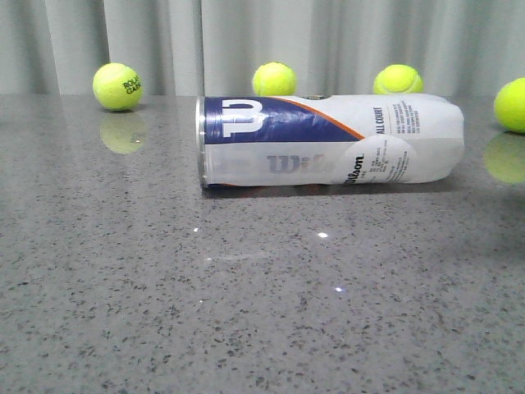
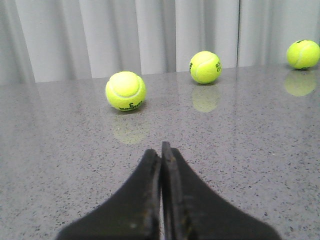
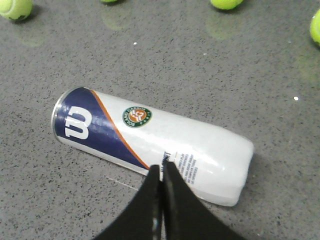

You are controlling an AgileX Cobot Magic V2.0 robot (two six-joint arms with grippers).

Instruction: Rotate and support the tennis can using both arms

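The tennis can (image 1: 328, 141) lies on its side on the grey table, navy panel and rim to the left, white closed end to the right. It also shows in the right wrist view (image 3: 150, 142), lying slantwise. My right gripper (image 3: 161, 166) is shut and empty, above the table with its tips in front of the can's middle; I cannot tell whether it touches it. My left gripper (image 2: 161, 148) is shut and empty, low over bare table, pointing at tennis balls; the can is out of that view. Neither gripper shows in the front view.
Several yellow tennis balls stand along the back by the grey curtain: one at far left (image 1: 117, 86), two behind the can (image 1: 274, 79) (image 1: 398, 80), one at the right edge (image 1: 512, 105). The left wrist view shows three balls, the nearest (image 2: 125, 90) ahead of the fingers.
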